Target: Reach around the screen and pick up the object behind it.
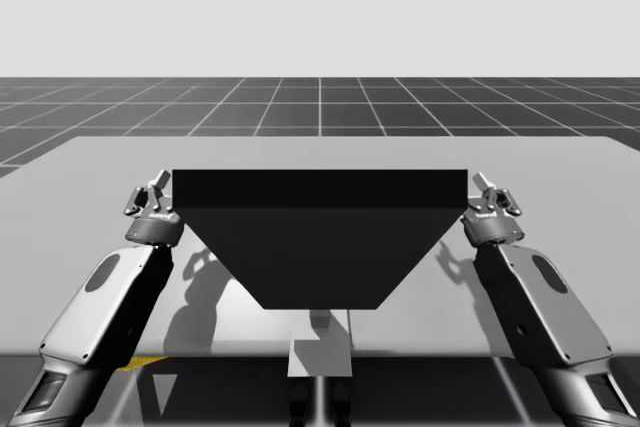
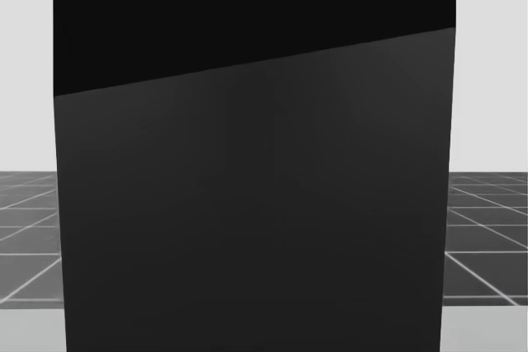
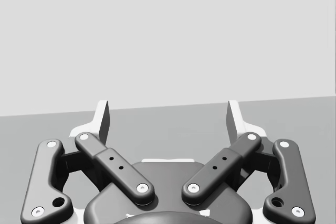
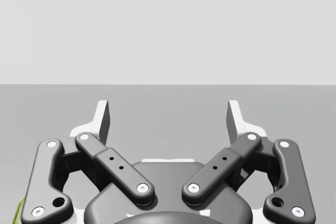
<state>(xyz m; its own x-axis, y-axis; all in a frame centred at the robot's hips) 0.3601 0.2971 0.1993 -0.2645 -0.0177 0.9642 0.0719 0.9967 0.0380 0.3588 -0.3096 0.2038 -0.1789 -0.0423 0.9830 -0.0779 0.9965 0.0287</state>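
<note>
- Black and broad: found the screen (image 1: 320,237) upright in the middle of the grey surface (image 1: 320,152), closing off the head view.
- Noted the left pincer (image 1: 150,191) just beside the screen's left edge and the right pincer (image 1: 495,193) just beside its right edge, both spread wide and pinching nothing.
- Could not see the object; judged it hidden on the far side of the screen.
- Judged the step as the start of the reach, with no grasp yet.
- Judged the next move: carry one pincer forward past a screen edge, then turn it inward behind, without touching the screen.
</note>
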